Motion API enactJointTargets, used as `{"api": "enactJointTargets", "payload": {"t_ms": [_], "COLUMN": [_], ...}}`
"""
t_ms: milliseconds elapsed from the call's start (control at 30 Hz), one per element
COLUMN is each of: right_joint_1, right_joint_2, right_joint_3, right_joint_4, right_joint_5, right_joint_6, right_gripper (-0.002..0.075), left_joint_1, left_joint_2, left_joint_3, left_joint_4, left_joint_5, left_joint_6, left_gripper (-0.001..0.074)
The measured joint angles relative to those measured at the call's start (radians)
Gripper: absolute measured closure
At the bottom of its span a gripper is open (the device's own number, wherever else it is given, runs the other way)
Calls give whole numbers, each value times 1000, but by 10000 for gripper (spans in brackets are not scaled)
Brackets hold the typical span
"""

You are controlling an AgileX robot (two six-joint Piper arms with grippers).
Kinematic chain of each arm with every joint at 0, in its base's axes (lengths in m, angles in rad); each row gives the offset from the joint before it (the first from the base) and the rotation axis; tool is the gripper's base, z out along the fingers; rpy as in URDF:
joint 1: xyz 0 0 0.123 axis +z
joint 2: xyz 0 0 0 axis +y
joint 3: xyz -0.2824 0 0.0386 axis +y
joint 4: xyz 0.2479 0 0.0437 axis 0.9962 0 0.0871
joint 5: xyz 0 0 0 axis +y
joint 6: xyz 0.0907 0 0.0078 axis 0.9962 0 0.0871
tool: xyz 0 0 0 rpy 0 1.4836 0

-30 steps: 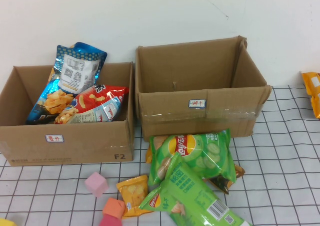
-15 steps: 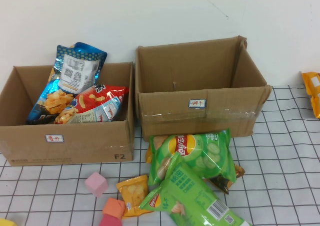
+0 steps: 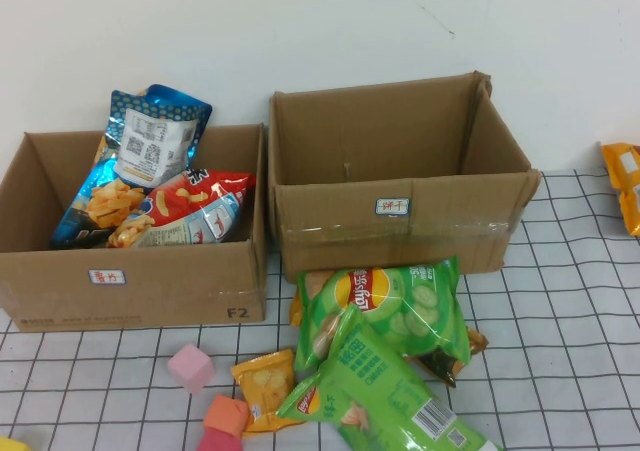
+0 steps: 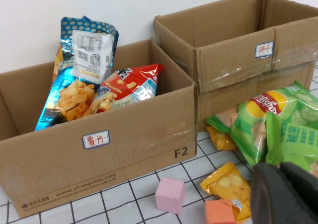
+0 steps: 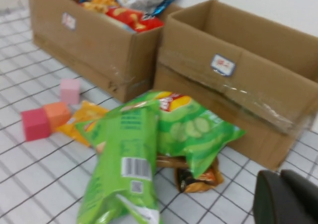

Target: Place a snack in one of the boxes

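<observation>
Snack bags green, glossy, piled; left gripper, right gripper near.

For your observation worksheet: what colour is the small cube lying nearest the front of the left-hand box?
Pink cube; clearest in the left wrist view, just before the left box.

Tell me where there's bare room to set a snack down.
The right box looks empty. Bare table lies right of the green bags. The left box is crowded with bags, with a gap at its left end. Both hands are held high, near the table's front: left hand, right hand.
</observation>
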Motion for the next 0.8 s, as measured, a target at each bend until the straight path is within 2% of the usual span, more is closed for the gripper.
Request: {"api": "enactJointTargets", "payload": {"t_ms": [133,333,433,567,800], "right_joint_1": [-134,-470,-588,-665,-677], "right_joint_2": [-110,-182,-184,-184,-184], "right_joint_3": [67,147,184,237,277], "right_joint_4": [42,126,151,165,189], "right_joint_5": [-19,-19,-28,-44,-33], "right_joint_6": [0,0,0,2,2], "right_gripper": [727,727,727,727,727], "left_joint_1": [0,0,0,0,0], "left_joint_2": [0,0,0,0,0], "left_joint_3": [0,0,0,0,0], "left_joint_4": [0,-2,-2,-2,-2], "left_joint_5": [0,0,0,0,0], "left_joint_6": [0,0,0,0,0], "left_gripper": [736,736,736,736,736]}}
